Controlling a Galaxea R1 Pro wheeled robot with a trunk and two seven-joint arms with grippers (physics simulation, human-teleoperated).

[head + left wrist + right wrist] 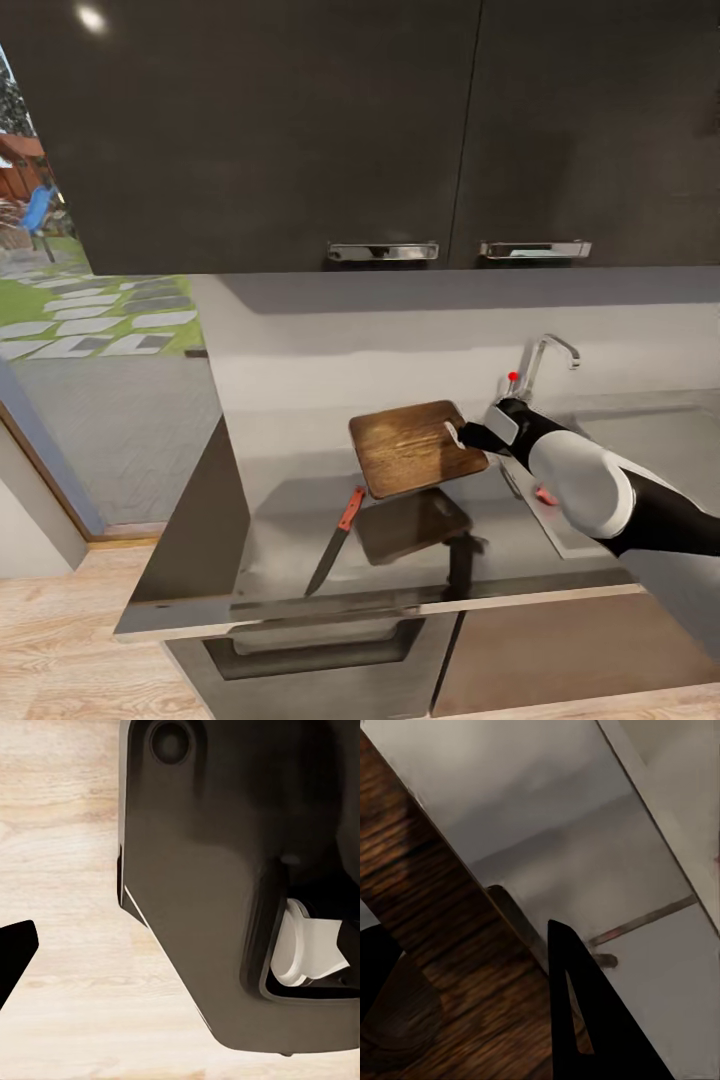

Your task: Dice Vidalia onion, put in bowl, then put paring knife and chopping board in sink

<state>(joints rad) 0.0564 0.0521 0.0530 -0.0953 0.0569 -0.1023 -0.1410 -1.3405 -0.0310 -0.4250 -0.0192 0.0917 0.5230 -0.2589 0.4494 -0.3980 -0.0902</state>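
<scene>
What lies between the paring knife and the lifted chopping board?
In the head view, only bare countertop carrying the board's reflection separates the paring knife from the chopping board, which the right gripper holds raised.

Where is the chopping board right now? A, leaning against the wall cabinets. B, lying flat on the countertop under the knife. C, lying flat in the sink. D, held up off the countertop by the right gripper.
D: in the head view the right gripper clamps the edge of the chopping board, which hangs tilted above the countertop with its shadow below it; the paring knife lies apart on the countertop.
</scene>
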